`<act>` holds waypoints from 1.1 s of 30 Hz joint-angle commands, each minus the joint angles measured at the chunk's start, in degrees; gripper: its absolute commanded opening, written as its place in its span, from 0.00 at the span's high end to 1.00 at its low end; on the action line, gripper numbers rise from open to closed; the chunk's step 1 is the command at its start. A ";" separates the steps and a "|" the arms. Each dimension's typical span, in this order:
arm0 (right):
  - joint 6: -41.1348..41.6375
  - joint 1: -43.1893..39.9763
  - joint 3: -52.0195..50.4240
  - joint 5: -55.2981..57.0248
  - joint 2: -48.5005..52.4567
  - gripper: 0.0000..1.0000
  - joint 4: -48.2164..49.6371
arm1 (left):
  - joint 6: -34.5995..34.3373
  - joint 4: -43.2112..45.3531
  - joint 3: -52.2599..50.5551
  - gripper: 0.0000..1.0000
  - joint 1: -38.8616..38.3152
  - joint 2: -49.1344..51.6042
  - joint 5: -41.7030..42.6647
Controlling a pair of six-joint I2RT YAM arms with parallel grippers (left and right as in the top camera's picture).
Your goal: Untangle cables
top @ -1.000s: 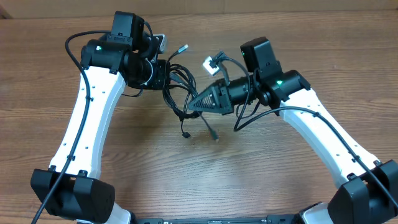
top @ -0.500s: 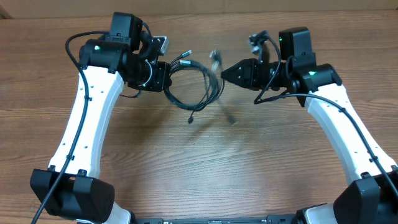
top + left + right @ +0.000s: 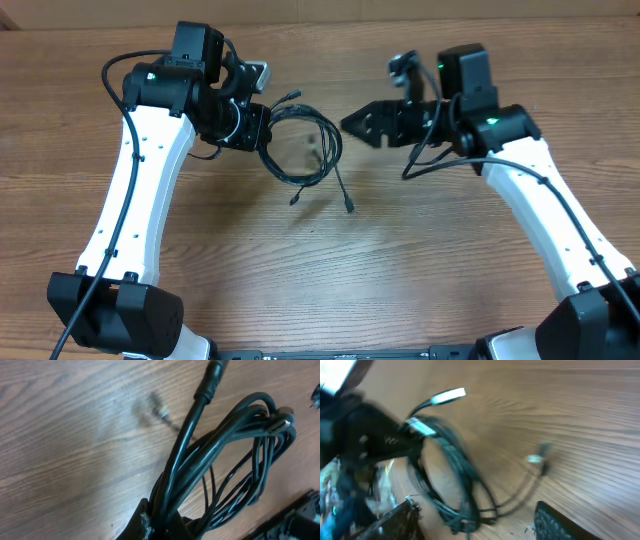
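Note:
The cables (image 3: 305, 148) form a loose black coil held above the wooden table. My left gripper (image 3: 258, 130) is shut on the coil's left side. In the left wrist view the bundle (image 3: 215, 455) rises from between that gripper's (image 3: 161, 521) jaws, with a silvery plug (image 3: 280, 424) at the loop's far side. Two loose ends (image 3: 349, 206) hang down toward the table. My right gripper (image 3: 352, 122) stands open just right of the coil and holds nothing. In its own view, blurred, the coil (image 3: 454, 475) and a silvery plug (image 3: 448, 396) lie beyond the open gripper (image 3: 476, 525).
The wooden table (image 3: 430, 260) spreads below both arms. A thick black wire (image 3: 418, 160) loops under the right arm, and another arcs off the left arm (image 3: 112, 75). The table's far edge (image 3: 320, 22) runs along the top.
My right gripper pulled back to the right, then opened and let go of the cables. The coil swung and now hangs from the left gripper alone.

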 commanded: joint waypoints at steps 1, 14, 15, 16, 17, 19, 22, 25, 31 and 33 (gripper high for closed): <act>-8.50 4.44 1.07 -0.79 -1.86 0.22 0.55 | 2.19 -1.42 0.00 0.96 0.11 0.39 1.95; -5.68 8.04 1.05 13.70 -0.39 0.28 4.35 | 2.21 -4.81 0.00 0.96 -2.71 0.39 9.25; -4.68 8.04 1.05 13.70 -0.39 0.28 5.05 | 2.21 -4.96 0.00 0.96 -3.32 0.42 9.27; -3.80 8.04 1.05 13.77 -0.39 0.28 5.57 | 2.25 -5.07 0.00 0.96 -3.69 0.39 9.22; -2.34 8.02 1.05 13.88 -0.39 0.28 6.36 | 2.47 -5.18 0.00 0.96 -4.22 0.39 8.76; 1.57 7.93 1.05 16.31 -0.39 0.28 7.37 | 3.48 -5.70 0.00 0.96 -4.94 0.39 7.54; 8.90 7.93 1.05 25.55 -0.35 0.33 5.51 | 4.33 -4.57 0.00 0.96 -5.14 0.39 8.85; 18.82 7.91 1.05 38.10 -0.35 0.34 1.01 | 4.31 -2.78 0.00 0.96 -5.01 0.39 9.90; 21.59 5.68 1.05 40.11 -0.33 0.36 -3.10 | 4.07 0.07 0.00 0.96 -4.57 0.39 9.90; 21.86 4.79 1.05 40.24 -0.22 0.36 -4.63 | 3.76 0.79 0.00 0.96 -4.26 0.39 9.99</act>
